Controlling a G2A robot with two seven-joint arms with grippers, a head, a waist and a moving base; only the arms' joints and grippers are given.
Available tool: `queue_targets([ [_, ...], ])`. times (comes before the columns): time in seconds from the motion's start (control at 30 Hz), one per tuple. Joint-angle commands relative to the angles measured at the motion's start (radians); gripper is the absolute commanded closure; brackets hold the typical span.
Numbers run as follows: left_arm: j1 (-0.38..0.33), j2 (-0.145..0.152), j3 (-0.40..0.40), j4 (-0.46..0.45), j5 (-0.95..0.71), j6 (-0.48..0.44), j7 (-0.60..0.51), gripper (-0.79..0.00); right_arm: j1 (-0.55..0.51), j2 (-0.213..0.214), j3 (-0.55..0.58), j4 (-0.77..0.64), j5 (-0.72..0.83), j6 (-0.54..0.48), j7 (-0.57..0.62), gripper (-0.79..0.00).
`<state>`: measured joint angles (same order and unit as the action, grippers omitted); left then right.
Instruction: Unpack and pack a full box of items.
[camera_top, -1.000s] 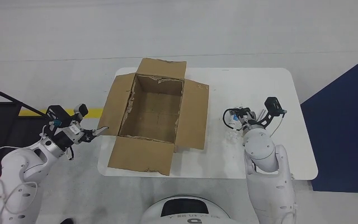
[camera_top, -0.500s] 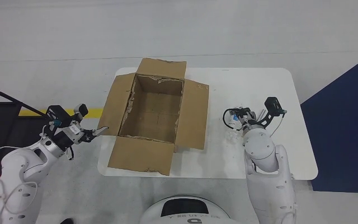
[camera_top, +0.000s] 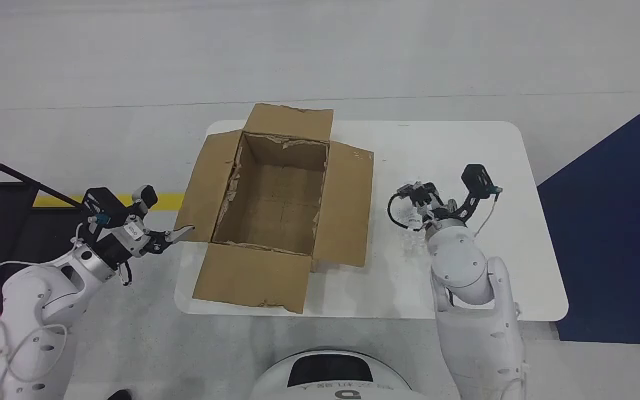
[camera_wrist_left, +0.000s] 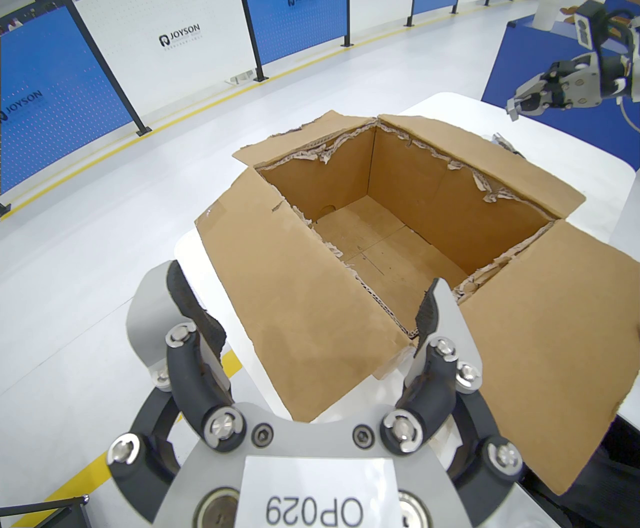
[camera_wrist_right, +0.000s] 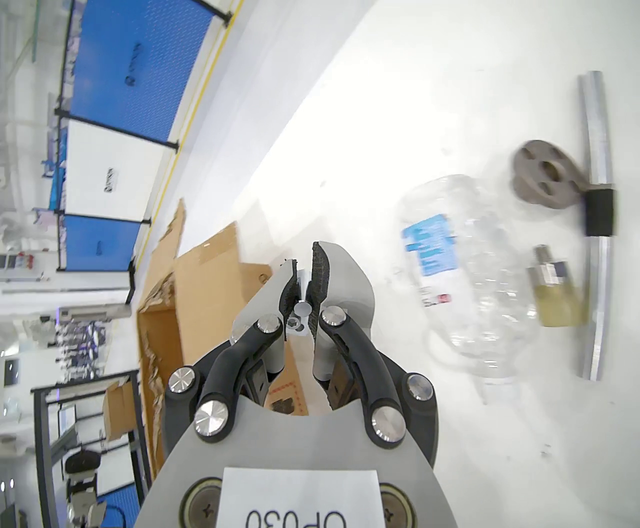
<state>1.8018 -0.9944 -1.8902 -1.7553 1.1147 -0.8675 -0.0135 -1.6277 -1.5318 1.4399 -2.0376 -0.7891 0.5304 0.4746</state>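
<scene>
The right gripper (camera_wrist_right: 304, 257) has moved closer to the box (camera_wrist_left: 405, 165), its fingers pinched shut. The left gripper (camera_wrist_left: 305, 280) is wide open beside it. The box sits open on the table (camera_top: 450, 150), with its bare floor showing.

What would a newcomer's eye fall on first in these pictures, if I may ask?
The big open cardboard box, empty and with ragged flaps, sits on the white table. Beside it lie a clear plastic bottle, a metal tube and a round metal flange. The right gripper hangs above the table, shut on a small metal piece.
</scene>
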Motion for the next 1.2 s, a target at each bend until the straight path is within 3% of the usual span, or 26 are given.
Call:
queue_targets([
  [0.0,0.0,0.0,0.0,0.0,0.0,0.0,0.0,-0.785,0.041,0.0,-0.07,-0.004,-0.043,-0.011,0.036,0.0],
  [0.2,0.0,0.0,0.0,0.0,0.0,0.0,0.0,-0.785,0.235,-0.023,-0.342,0.113,-0.161,0.073,0.104,0.0],
  [0.5,0.0,0.0,0.0,0.0,0.0,0.0,0.0,-0.785,0.24,-0.024,-0.347,0.126,-0.166,0.083,0.101,0.0],
  [0.6,0.0,0.0,0.0,0.0,0.0,0.0,0.0,-0.785,0.283,-0.026,-0.338,0.206,-0.122,0.044,0.116,0.0],
  [0.77,0.0,0.0,0.0,0.0,0.0,0.0,0.0,-0.785,0.497,-0.054,-0.484,0.403,-0.156,0.019,0.193,0.0],
  [1.0,0.0,0.0,0.0,0.0,0.0,0.0,0.0,-0.785,0.777,-0.14,-0.685,0.808,-0.148,0.177,0.284,0.0],
  [1.17,0.0,0.0,0.0,0.0,0.0,0.0,0.0,-0.785,0.893,-0.213,-0.77,1.091,-0.064,0.209,0.296,0.0],
])
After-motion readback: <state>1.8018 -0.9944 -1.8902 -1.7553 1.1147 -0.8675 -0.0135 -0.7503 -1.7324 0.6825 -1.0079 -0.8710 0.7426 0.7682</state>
